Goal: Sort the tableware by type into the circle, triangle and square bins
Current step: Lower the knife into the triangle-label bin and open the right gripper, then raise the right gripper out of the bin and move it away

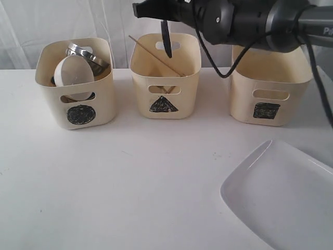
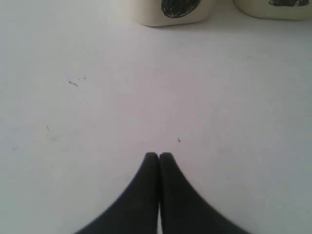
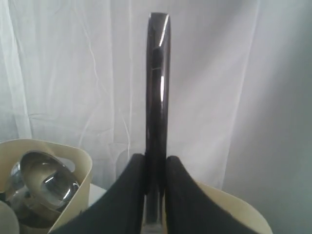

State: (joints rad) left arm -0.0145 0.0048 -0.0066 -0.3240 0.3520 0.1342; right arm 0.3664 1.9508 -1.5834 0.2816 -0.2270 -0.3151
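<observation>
My right gripper (image 1: 153,11) (image 3: 156,158) reaches in from the right, above the triangle bin (image 1: 165,78). It is shut on a long steel piece of cutlery (image 1: 166,39) (image 3: 158,87) that hangs over the bin's opening; I cannot tell whether it is the knife, fork or spoon. A wooden chopstick (image 1: 156,55) leans inside that bin. The circle bin (image 1: 75,99) holds a small white bowl (image 1: 73,73) and steel vessels (image 1: 83,51) (image 3: 46,183). The large white plate (image 1: 283,195) lies at the front right. My left gripper (image 2: 159,155) is shut and empty, low over the table.
The square bin (image 1: 270,88) stands at the back right, under my right arm. A white curtain hangs behind the three bins. In the left wrist view, the circle bin (image 2: 170,12) and triangle bin (image 2: 273,7) sit at the far edge of the white table (image 2: 146,87).
</observation>
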